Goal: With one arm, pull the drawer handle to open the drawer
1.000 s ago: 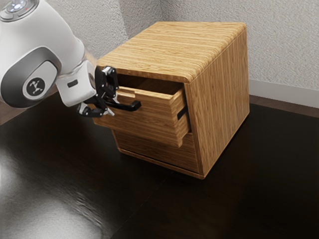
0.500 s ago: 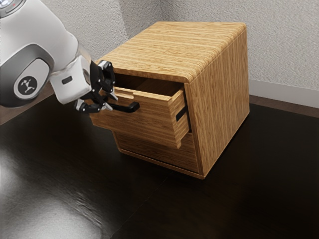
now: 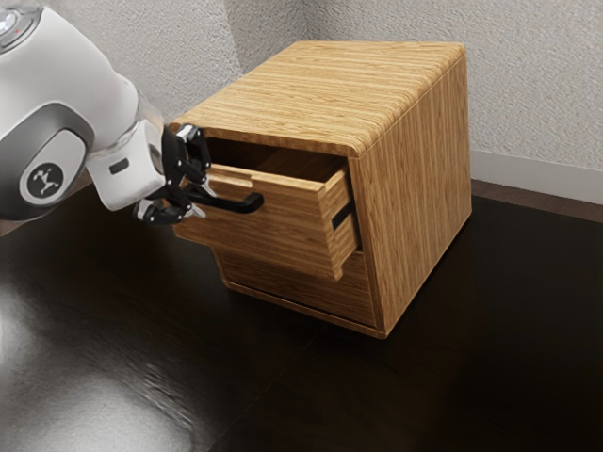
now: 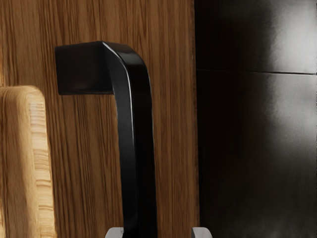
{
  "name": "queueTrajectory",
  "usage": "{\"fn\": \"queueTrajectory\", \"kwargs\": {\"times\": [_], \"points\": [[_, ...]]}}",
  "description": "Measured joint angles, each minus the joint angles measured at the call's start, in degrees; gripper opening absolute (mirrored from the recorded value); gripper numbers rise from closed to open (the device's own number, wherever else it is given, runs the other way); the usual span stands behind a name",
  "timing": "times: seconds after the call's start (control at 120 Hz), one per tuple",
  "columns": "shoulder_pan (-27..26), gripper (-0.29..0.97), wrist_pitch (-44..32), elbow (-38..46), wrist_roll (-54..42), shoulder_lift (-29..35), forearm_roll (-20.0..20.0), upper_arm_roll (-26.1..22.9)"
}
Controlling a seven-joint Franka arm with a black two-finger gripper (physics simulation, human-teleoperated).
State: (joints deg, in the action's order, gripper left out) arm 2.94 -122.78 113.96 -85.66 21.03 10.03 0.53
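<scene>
We found the drawer (image 3: 273, 226) partly out, fingers (image 4: 115, 232) astride its handle (image 3: 236, 203); whether they pinched it, we couldn't tell

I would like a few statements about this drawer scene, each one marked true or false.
1. The upper drawer is partly pulled out of the cabinet. True.
2. The lower drawer is pulled out as well. False: its front sits back in the cabinet.
3. The end effector is at the handle of the upper drawer. True.
4. The handle is silver. False: it is black.
</scene>
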Motion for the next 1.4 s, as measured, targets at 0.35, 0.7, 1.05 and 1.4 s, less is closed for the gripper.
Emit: {"fn": "queueTrajectory", "kwargs": {"times": [0.35,0.7,1.05,1.4], "points": [[-0.44,0.11,-0.19,2.59,0.07,1.80,-0.05,-0.08],[-1.07,0.11,-1.37,8.74,0.13,8.74,-0.09,-0.09],[-0.94,0.12,-1.75,12.30,0.47,11.62,-0.17,0.04],[-0.77,0.11,-1.79,15.07,0.72,15.45,-0.14,0.87]]}}
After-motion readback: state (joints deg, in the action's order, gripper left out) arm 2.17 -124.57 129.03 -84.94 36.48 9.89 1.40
